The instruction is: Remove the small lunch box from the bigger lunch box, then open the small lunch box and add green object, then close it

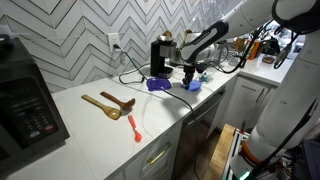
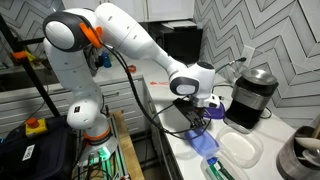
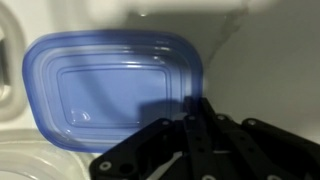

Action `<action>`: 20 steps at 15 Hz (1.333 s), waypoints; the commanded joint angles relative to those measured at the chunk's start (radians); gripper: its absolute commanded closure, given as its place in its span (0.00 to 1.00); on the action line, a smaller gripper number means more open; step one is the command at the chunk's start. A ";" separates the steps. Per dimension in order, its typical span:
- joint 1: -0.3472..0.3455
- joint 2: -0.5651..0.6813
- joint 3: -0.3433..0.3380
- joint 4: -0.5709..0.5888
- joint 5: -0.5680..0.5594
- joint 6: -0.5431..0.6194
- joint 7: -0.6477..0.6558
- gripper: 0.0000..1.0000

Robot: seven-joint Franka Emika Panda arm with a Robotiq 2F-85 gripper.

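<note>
A blue lid lies on the white counter; it also shows in an exterior view [image 2: 205,143]. In the wrist view a loose blue lid fills the upper left, and I take it for the same lid. The bigger lunch box [image 1: 157,84], clear, sits just beside it on the counter. My gripper [image 1: 189,74] hangs right over the blue lid; it also shows in an exterior view [image 2: 196,112]. In the wrist view its fingers [image 3: 196,108] are pressed together at the lid's right edge, with the rim between them. I cannot make out the green object.
A black coffee machine [image 1: 161,55] stands behind the boxes. Two wooden utensils [image 1: 108,104] and a red-orange utensil [image 1: 134,127] lie further along the counter. A clear lid or tray [image 2: 240,150] lies beside the blue lid. A dark jug [image 2: 250,95] stands near it.
</note>
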 commanded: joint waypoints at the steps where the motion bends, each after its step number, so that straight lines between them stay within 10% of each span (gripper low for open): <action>1: -0.004 -0.013 -0.008 0.006 0.007 -0.027 -0.005 0.98; 11: -0.004 -0.165 -0.021 0.081 -0.025 -0.344 0.057 0.98; 20: -0.022 -0.244 -0.068 0.120 -0.063 -0.359 0.035 0.98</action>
